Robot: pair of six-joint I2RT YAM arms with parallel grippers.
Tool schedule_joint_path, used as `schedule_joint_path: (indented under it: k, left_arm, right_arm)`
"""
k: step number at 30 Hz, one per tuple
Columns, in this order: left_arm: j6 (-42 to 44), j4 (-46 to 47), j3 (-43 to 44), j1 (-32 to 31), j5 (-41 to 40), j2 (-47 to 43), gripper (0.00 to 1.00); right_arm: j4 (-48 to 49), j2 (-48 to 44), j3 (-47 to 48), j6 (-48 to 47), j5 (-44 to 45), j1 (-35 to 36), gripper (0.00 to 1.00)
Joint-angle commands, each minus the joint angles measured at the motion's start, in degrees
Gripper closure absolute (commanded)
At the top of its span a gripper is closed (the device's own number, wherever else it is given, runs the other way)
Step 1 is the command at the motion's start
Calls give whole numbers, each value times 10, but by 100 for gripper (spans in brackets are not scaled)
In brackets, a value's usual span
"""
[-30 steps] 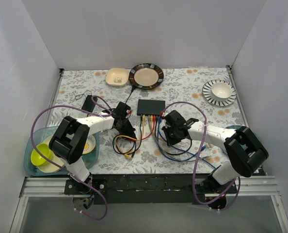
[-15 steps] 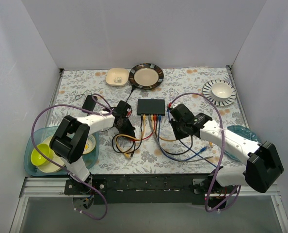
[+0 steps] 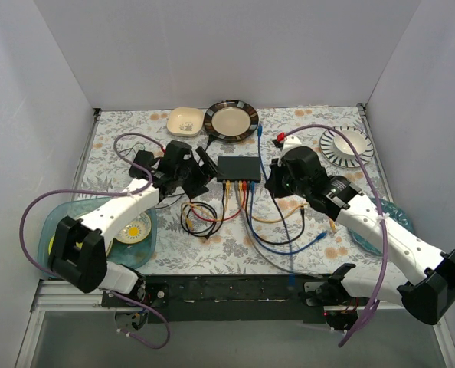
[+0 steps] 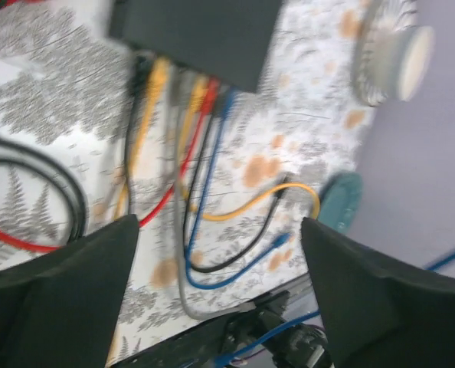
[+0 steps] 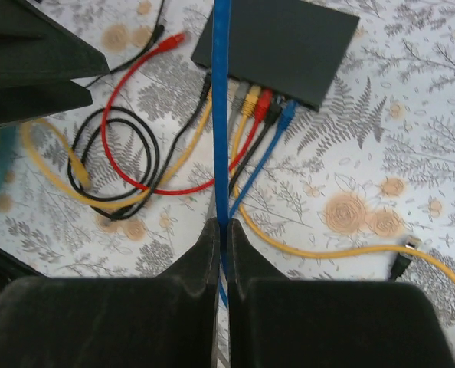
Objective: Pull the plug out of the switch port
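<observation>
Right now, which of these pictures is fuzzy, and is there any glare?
Left wrist view: blurred throughout, the switch and its cables soft-edged. Right wrist view: sharp on the switch, its plugs and the blue cable pinched in the jaws. Top external view: crisp, evenly lit, faint shadows, no glare.
</observation>
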Motion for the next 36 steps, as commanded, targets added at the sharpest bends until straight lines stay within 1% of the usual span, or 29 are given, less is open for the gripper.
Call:
schedule_joint_path:
  k: [1, 2, 3, 5, 6, 9, 12, 17, 22, 25, 26, 27, 28, 29, 31, 32, 34, 35, 36]
  left_arm:
    - [1, 117, -13, 6, 52, -60, 4]
    - [5, 141, -33, 4, 67, -69, 2]
    - [9, 186, -45, -7, 67, -89, 2]
    - [21, 218, -77, -23, 57, -101, 2]
    - [25, 258, -86, -43, 47, -105, 2]
    - [26, 302, -121, -71, 13, -120, 2]
    - [14, 336, -144, -75, -1, -130, 2]
    - [31, 338, -120, -75, -3, -100, 2]
    - [34, 356, -88, -75, 4, -76, 2]
    - [43, 363, -70, -75, 24, -53, 7]
    - [44, 356, -65, -75, 29, -43, 14]
    - [45, 352, -60, -75, 32, -29, 17]
    - [46, 350, -57, -75, 35, -21, 24]
    - [46, 354, -54, -75, 39, -16, 36]
    - [45, 363, -50, -75, 51, 1, 51]
    - [45, 364, -40, -75, 65, 7, 67]
    - [55, 352, -19, -71, 84, 29, 81]
    - [72, 330, -8, -67, 96, 34, 89]
    - [76, 321, 14, -59, 100, 38, 100]
  right_arm:
    - [41, 37, 56, 7, -28, 0, 99]
    - [32, 45, 61, 16, -32, 0, 99]
    - [31, 58, 68, 31, -37, -2, 99]
    - [38, 66, 68, 52, -59, -4, 99]
    - [44, 69, 65, 61, -67, -5, 99]
    - [66, 73, 63, 85, -106, -6, 99]
    - [72, 76, 65, 84, -129, -6, 99]
    - [80, 71, 48, 71, -171, -6, 99]
    - [67, 64, 33, 67, -185, -5, 99]
    - [69, 58, 22, 67, -194, -5, 99]
    - [71, 55, 20, 66, -198, -5, 99]
    - [72, 55, 19, 64, -202, -5, 99]
    - [76, 54, 18, 63, -215, -5, 99]
    - [78, 54, 17, 62, -222, -5, 99]
    - [80, 55, 15, 59, -235, -5, 99]
    - [80, 53, 14, 59, -236, -4, 99]
    - [75, 49, 16, 56, -227, -4, 99]
    - [73, 41, 18, 55, -223, -4, 99]
    - [72, 37, 21, 54, -218, -4, 98]
